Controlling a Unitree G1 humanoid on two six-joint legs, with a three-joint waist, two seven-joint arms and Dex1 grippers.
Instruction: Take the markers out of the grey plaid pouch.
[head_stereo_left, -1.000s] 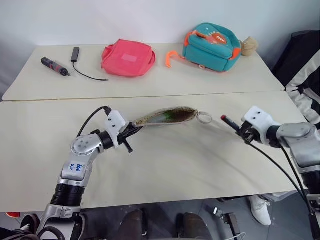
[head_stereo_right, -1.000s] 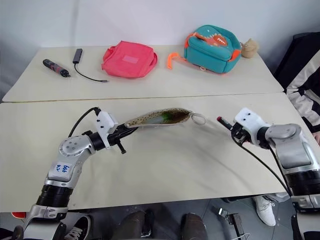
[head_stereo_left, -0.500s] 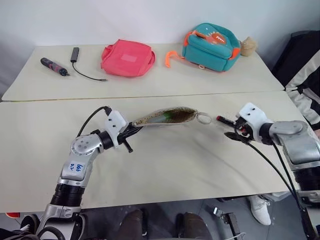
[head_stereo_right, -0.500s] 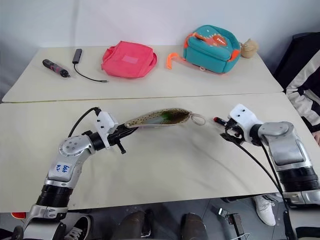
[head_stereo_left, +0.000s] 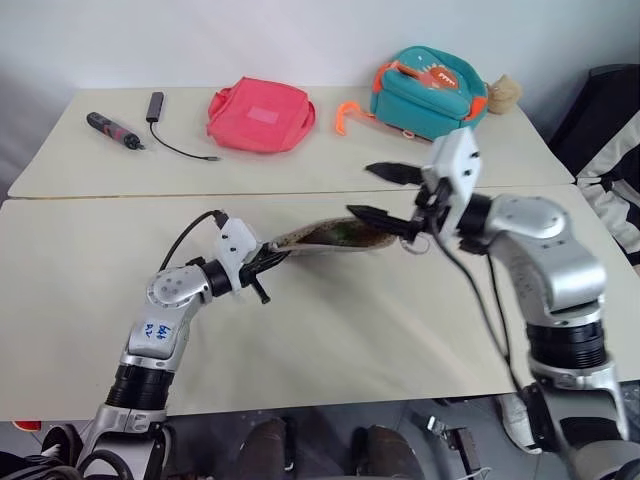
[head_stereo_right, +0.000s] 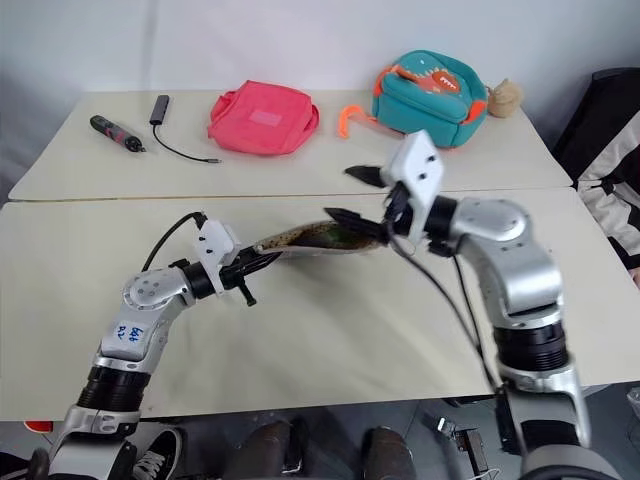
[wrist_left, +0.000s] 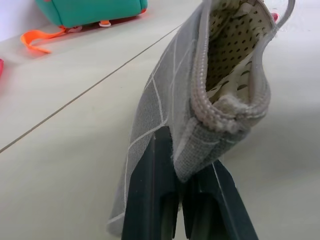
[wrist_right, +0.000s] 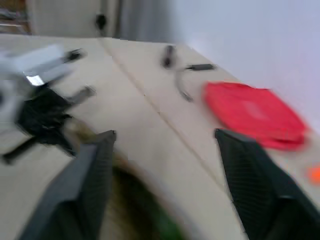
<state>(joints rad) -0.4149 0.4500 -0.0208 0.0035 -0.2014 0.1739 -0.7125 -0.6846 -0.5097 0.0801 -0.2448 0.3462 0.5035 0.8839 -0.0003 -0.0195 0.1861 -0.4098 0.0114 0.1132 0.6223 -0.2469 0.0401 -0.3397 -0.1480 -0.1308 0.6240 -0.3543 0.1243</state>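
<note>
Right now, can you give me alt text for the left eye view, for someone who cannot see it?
The left gripper pinches one end of the open grey pouch, holding it above the table, while the right gripper, jaws apart, sits at the pouch's mouth. On the far table lie a pink bag, a teal backpack, a black-and-red tool and a cable.

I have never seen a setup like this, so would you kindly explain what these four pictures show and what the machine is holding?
This is a humanoid robot with two arms. Two pictures come from cameras in its head, looking down; the other two come from cameras on its wrists. The left gripper is shut on one end of the grey plaid pouch, holding it up with its mouth open. The right gripper is open and empty, above the pouch's other end. Further back on the table lie a pink bag, a teal backpack, a black-and-red tool and a black cable stick.
</note>
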